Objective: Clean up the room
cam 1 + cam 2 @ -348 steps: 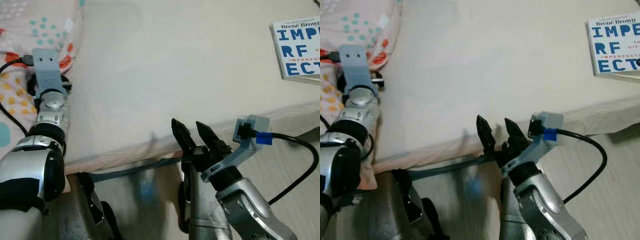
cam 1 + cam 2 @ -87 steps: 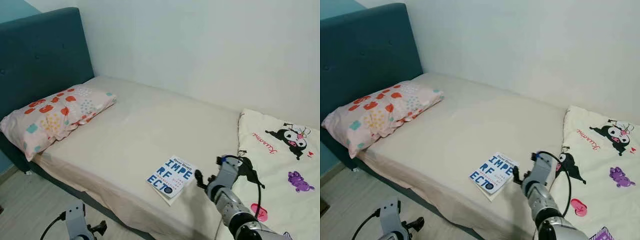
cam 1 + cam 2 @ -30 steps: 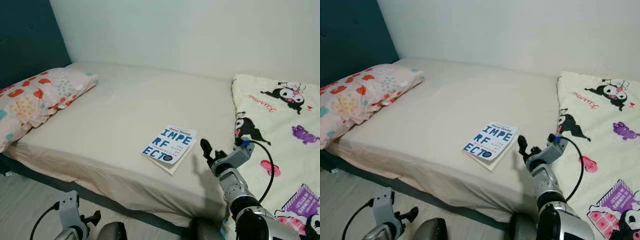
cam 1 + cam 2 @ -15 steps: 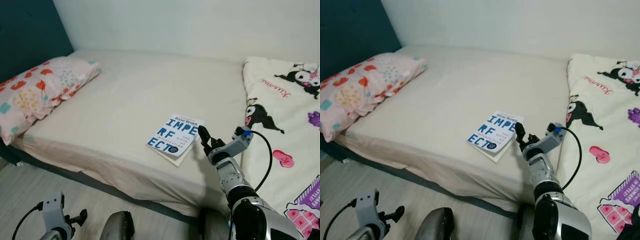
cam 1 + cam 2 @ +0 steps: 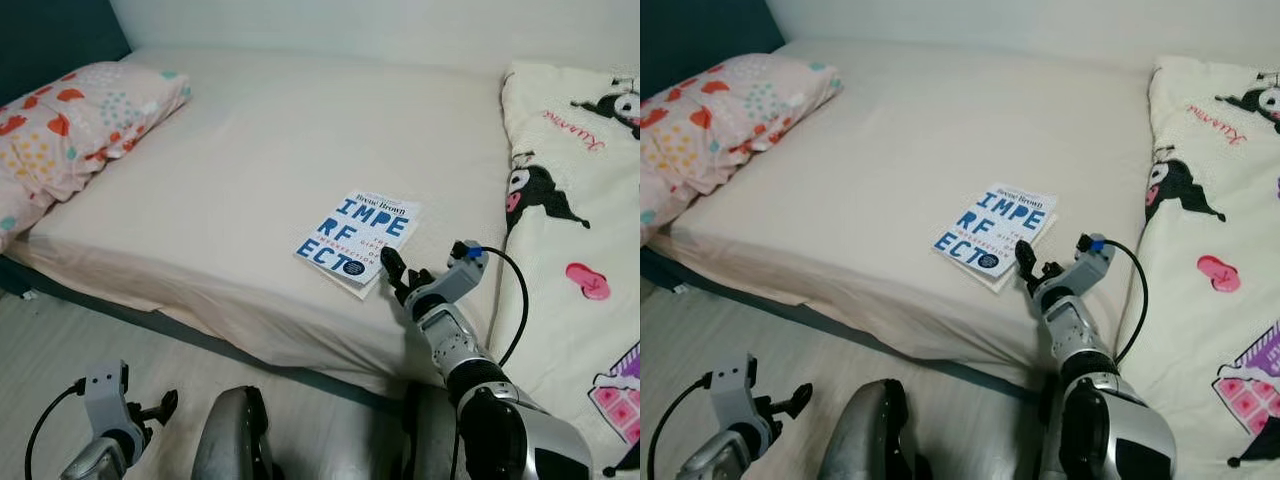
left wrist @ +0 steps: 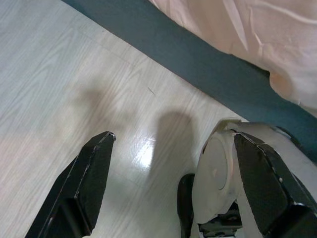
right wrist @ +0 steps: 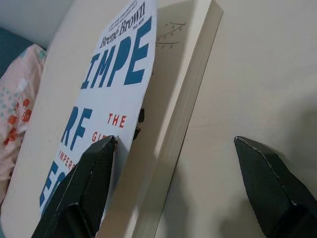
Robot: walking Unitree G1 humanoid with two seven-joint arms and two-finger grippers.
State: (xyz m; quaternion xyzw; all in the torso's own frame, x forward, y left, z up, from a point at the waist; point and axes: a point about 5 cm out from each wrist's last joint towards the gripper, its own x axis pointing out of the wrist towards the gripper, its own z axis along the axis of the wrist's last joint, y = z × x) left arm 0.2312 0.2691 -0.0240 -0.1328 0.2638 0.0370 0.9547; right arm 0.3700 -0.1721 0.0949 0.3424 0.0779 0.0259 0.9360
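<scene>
Right gripper (image 7: 173, 183) is seen spread wide at the book (image 5: 357, 240) (cover lifted). Left gripper (image 6: 183, 183) is held apart above the floor (image 6: 59, 84).

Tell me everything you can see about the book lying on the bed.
The book is a white paperback with big blue cover letters, smaller red words and an author line at its top. It lies flat, face up and skewed, on the beige sheet near the mattress's front edge. Its front cover lifts slightly off the cream page block in the right wrist view. The right gripper, fingers spread, sits at the book's near corner, one finger against the cover edge.
</scene>
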